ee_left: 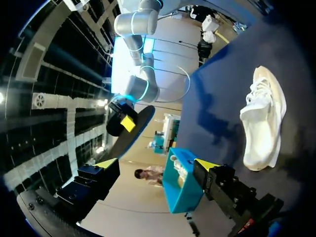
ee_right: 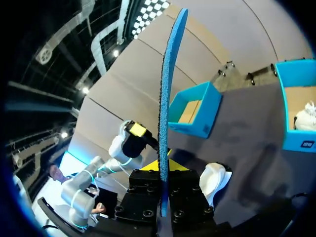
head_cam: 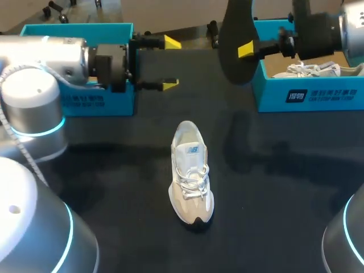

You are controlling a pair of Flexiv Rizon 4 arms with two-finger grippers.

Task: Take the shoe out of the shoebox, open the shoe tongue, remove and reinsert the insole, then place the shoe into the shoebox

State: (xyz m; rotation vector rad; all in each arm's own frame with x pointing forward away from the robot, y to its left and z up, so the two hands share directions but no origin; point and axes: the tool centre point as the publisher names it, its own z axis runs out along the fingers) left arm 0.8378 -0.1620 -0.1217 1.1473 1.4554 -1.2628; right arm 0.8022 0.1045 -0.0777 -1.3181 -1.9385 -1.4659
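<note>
Grip on the dark insole (head_cam: pixel 232 57), pinched upright in the right hand (head_cam: pixel 250 50) at upper centre, looked slight; likely limp, it might twist or slip and miss the shoe's (head_cam: pixel 191 173) narrow mouth. The left hand (head_cam: pixel 170 62) hung spread at upper left, while the pale, laced shoe stood unheld mid-frame on the bench (head_cam: pixel 273 187).

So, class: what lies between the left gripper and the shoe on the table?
Nothing: in the head view only bare black table separates the left gripper from the shoe.
</note>
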